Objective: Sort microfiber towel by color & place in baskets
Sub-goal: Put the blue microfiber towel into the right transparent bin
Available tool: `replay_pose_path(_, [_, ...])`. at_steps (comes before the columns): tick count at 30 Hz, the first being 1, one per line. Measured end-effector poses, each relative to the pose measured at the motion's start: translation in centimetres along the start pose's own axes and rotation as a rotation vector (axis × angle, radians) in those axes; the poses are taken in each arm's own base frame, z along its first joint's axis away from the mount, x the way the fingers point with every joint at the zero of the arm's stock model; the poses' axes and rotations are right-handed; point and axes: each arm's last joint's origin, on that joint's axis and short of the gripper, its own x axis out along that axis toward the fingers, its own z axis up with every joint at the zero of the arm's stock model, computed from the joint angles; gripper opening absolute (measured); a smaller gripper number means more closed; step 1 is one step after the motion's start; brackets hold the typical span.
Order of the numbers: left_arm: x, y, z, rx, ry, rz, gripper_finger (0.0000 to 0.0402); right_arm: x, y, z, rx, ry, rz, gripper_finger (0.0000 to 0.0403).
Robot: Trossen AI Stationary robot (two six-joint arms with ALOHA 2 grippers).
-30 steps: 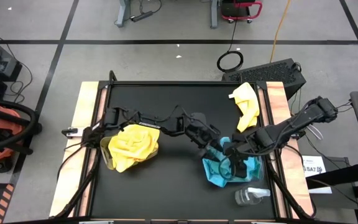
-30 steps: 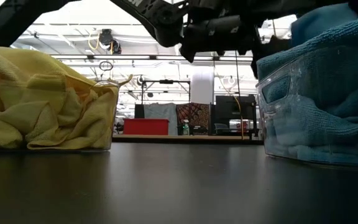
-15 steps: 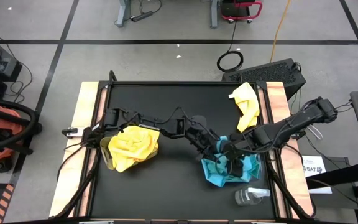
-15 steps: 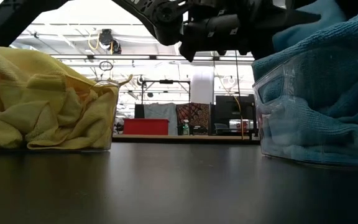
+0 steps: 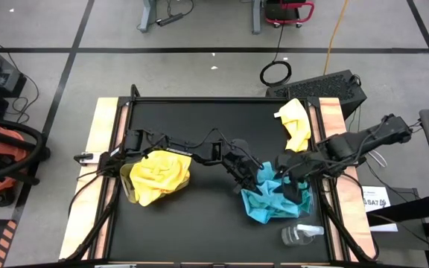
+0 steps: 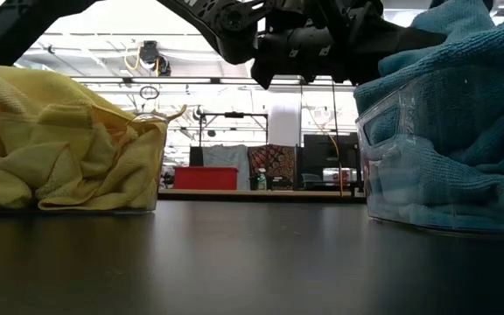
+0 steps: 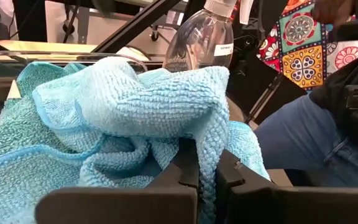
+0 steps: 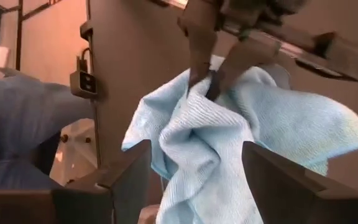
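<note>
Pinching a raised fold of a turquoise towel [image 7: 135, 99], my left end effector [image 5: 261, 176] sits right over the blue-filled basket [image 6: 392, 131], fingers [image 7: 188, 163] closed narrow on the cloth. I judge the fabric light, limp and grippy, so it should drape and drag its neighbours; a ridge or corner is the place to take it, not the flat. My right end effector [image 5: 292, 179] hovers just beside the left one with its fingers spread wide, holding nothing. One yellow towel [image 5: 294, 125] lies loose on the tabletop [image 5: 207, 126] beyond it; the other basket [image 6: 151, 166] is heaped yellow. How many cloths lie under the blue heap I cannot make out, and the basket's rim is mostly buried.
</note>
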Motion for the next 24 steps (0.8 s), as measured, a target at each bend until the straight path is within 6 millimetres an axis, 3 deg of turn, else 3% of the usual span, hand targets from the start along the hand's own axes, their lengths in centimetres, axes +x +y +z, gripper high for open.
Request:
replay_pose_path(10, [0.0, -0.1, -0.1, -0.006, 0.008, -0.03, 0.0006, 5.0, -0.4, -0.4, -0.051, 0.081, -0.096, 0.0193])
replay_pose_path(18, [0.0, -0.1, -0.1, -0.011, 0.008, -0.043, 0.0008, 7.0, -0.1, -1.7, -0.056, 0.157, -0.101, 0.0088])
replay_pose_path(22, [0.0, -0.1, -0.1, -0.015, 0.01, -0.053, 0.0043, 6.9, 0.3, -2.0, -0.06, 0.164, -0.097, 0.0019])
replay_pose_path(24, [-0.1, 0.0, -0.1, -0.016, 0.01, -0.056, 0.0078, 6.9, 0.3, -2.4, -0.065, 0.184, -0.106, 0.0009])
